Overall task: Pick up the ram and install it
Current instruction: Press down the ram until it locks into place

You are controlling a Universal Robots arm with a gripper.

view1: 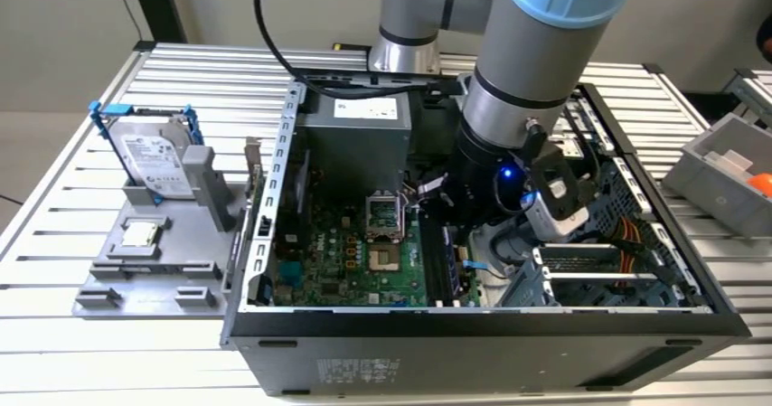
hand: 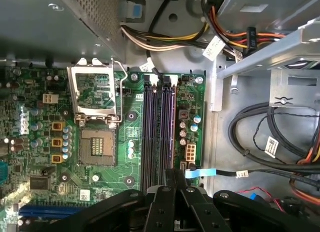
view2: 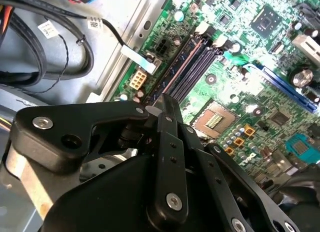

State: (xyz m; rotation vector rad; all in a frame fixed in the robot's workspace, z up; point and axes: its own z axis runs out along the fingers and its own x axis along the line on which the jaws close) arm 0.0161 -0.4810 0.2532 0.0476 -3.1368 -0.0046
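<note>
My gripper (hand: pixel 173 173) hangs low inside the open computer case (view1: pixel 259 243), right over the motherboard's (hand: pixel 100 157) row of black and purple memory slots (hand: pixel 159 127). Its fingers are pressed together. The ram (hand: pixel 173 165) shows edge-on as a thin dark strip in one of the slots, beneath the empty fingertips. In the second wrist view the black gripper (view2: pixel 162 102) sits just above the same slots (view2: pixel 192 66). In the exterior view the arm reaches down into the case, with the gripper (view1: pixel 453 243) at the slots on that view's right of the board.
The open processor socket (hand: pixel 97 109) lies beside the slots. Cable bundles (hand: pixel 260 142) and a drive cage (view1: pixel 603 270) crowd the other side. Outside the case, at the exterior view's left, a grey holder (view1: pixel 133 279) carries a blue-framed hard drive (view1: pixel 151 153) and a small silver chip (view1: pixel 143 235).
</note>
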